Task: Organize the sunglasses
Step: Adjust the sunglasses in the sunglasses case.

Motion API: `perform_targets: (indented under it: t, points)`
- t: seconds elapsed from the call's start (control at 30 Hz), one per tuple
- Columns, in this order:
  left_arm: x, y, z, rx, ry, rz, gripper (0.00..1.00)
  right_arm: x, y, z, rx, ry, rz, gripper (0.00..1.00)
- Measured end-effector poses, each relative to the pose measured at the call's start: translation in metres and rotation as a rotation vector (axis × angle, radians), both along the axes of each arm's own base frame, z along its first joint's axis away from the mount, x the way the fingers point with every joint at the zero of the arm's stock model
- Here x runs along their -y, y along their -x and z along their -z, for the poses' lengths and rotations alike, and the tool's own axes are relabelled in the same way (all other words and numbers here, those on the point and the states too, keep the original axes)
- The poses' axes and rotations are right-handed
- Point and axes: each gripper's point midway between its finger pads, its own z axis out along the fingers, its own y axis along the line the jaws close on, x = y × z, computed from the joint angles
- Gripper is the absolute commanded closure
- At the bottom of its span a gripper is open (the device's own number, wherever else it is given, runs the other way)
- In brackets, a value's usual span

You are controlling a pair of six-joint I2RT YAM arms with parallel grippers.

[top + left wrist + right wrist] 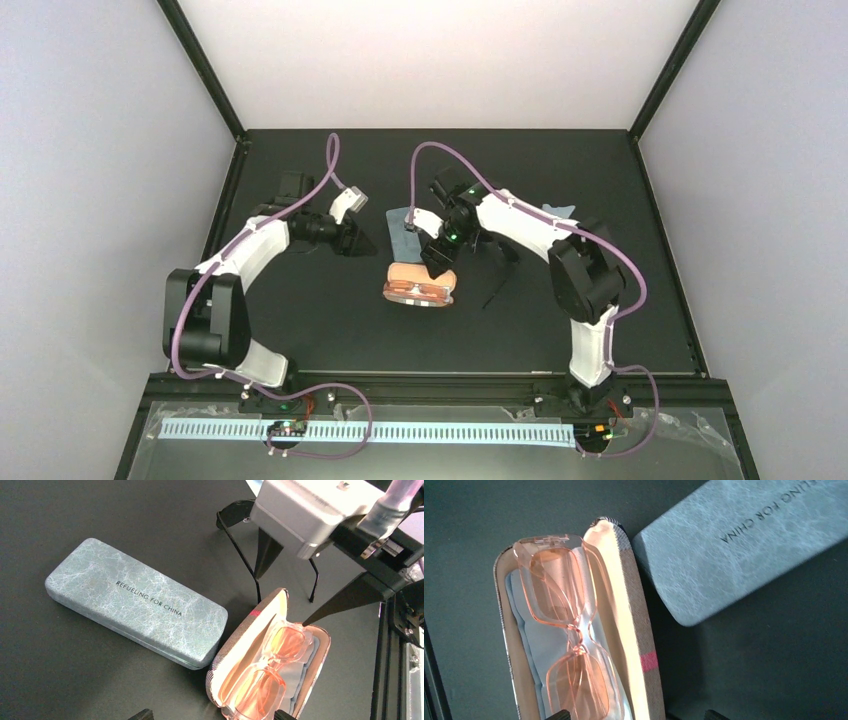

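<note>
The reddish-brown translucent sunglasses [559,625] lie folded on a light blue cloth [540,650] inside the open tan case [418,290]. My right gripper [440,264] hangs open just above that case, its fingertips [557,714] straddling the raised lid, holding nothing. The black sunglasses [239,517] stand on the table to the right of the right gripper's fingers [266,555], with their thin arms unfolded [497,285]. My left gripper [352,240] is open and empty, left of the closed blue-grey case [135,602]; only its fingertips [144,714] show at the bottom of its own view.
The blue-grey case [402,230] lies right behind the tan case, almost touching its lid [639,630]. Another light blue cloth [558,212] sits at the back right behind the right arm. Black frame posts rise at the table's back corners.
</note>
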Motion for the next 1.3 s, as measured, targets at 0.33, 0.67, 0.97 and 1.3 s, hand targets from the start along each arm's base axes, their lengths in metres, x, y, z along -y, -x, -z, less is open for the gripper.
perform_targets:
  t: [0.33, 0.67, 0.97, 1.3]
  points:
    - [-0.001, 0.001, -0.002, 0.021, 0.001, -0.006, 0.35, -0.008, 0.006, 0.027, -0.100, 0.012, -0.044, 0.41]
    - [-0.003, 0.005, -0.011, 0.099, -0.019, 0.006, 0.35, -0.009, 0.023, 0.029, -0.182, -0.012, -0.098, 0.54]
    - [0.003, 0.030, -0.004, 0.143, -0.071, 0.139, 0.36, -0.011, 0.036, 0.023, -0.232, -0.052, -0.143, 0.57]
    - [0.016, 0.044, 0.028, -0.058, -0.065, 0.159, 0.41, -0.016, 0.039, 0.013, -0.248, -0.097, -0.141, 0.57]
